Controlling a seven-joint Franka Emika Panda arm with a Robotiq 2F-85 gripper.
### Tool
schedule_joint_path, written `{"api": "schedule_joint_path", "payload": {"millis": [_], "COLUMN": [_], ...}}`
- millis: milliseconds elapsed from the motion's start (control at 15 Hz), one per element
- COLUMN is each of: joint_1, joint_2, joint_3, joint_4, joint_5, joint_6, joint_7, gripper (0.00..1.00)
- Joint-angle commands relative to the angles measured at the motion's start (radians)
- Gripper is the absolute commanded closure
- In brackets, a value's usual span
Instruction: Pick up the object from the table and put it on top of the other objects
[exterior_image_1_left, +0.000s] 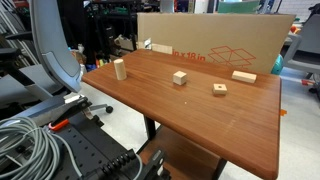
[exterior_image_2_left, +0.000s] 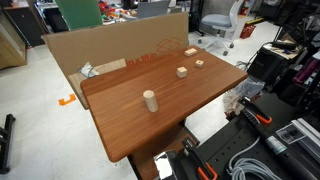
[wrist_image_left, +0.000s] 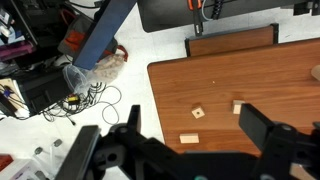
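Note:
The spotted block (exterior_image_1_left: 219, 88) lies flat on the table (exterior_image_1_left: 190, 115), with the plain cube (exterior_image_1_left: 180, 77) a short way from it. Both show in the exterior views, block (exterior_image_2_left: 199, 63) and cube (exterior_image_2_left: 182, 71). In the wrist view my gripper (wrist_image_left: 195, 125) is open and empty, high above the table (wrist_image_left: 250, 70). The spotted block (wrist_image_left: 198, 112) lies between the fingers' lines. The cube (wrist_image_left: 238, 107) sits at the inner edge of the right finger, partly hidden. The gripper itself does not show in the exterior views.
A long flat bar (exterior_image_1_left: 244, 75) lies near the block, also in the wrist view (wrist_image_left: 190, 138). An upright wooden cylinder (exterior_image_1_left: 119, 68) stands toward the other end of the table. A cardboard box (exterior_image_1_left: 215, 45) lines one table edge. Cables and equipment surround the table.

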Motion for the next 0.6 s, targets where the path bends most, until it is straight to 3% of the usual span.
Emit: {"api": "schedule_joint_path", "payload": {"millis": [0, 533], "joint_1": [0.003, 0.031], "joint_2": [0.108, 0.449], "joint_3": [-0.014, -0.082], "joint_4": [0.094, 0.315], "joint_5": [-0.049, -0.123], "joint_6": [-0.050, -0.025], "joint_7": [-0.027, -0.296], "gripper": [0.00, 0.00]}}
